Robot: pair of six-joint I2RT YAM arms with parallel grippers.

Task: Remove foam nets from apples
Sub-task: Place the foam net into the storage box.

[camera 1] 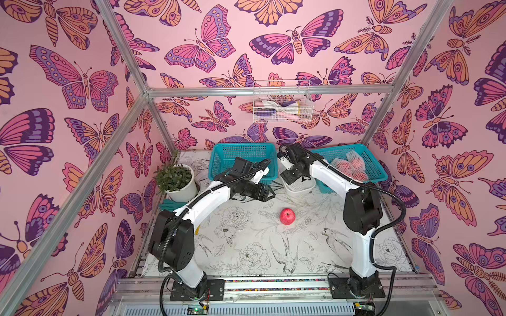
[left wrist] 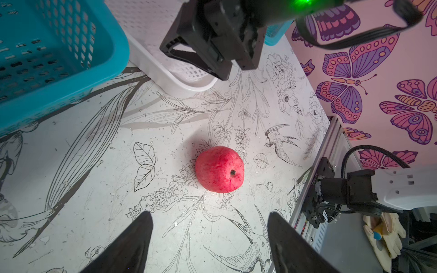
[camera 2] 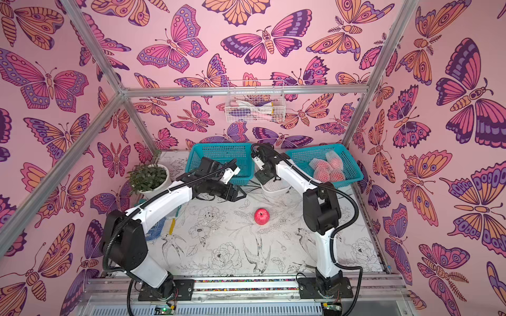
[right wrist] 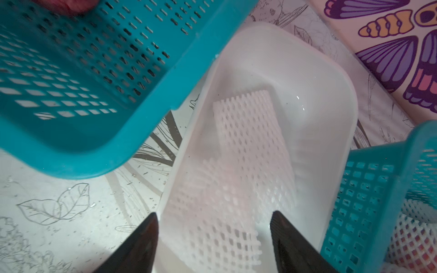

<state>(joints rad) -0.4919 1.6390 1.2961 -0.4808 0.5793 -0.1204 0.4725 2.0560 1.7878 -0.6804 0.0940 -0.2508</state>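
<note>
Right wrist view: right gripper spread wide, empty, over foam nets, perhaps two, mid-frame in white tray; left gripper wide above bare apple, frame centre. Net drop looks done; next, fetch a netted apple.

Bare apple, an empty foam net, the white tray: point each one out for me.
bare apple (camera 1: 287, 216): in a top view, centre of its red skin.
foam net (right wrist: 250, 132): right wrist view, middle of the flat mesh lying in the tray.
white tray (right wrist: 312, 71): right wrist view, bare inner wall.
</note>
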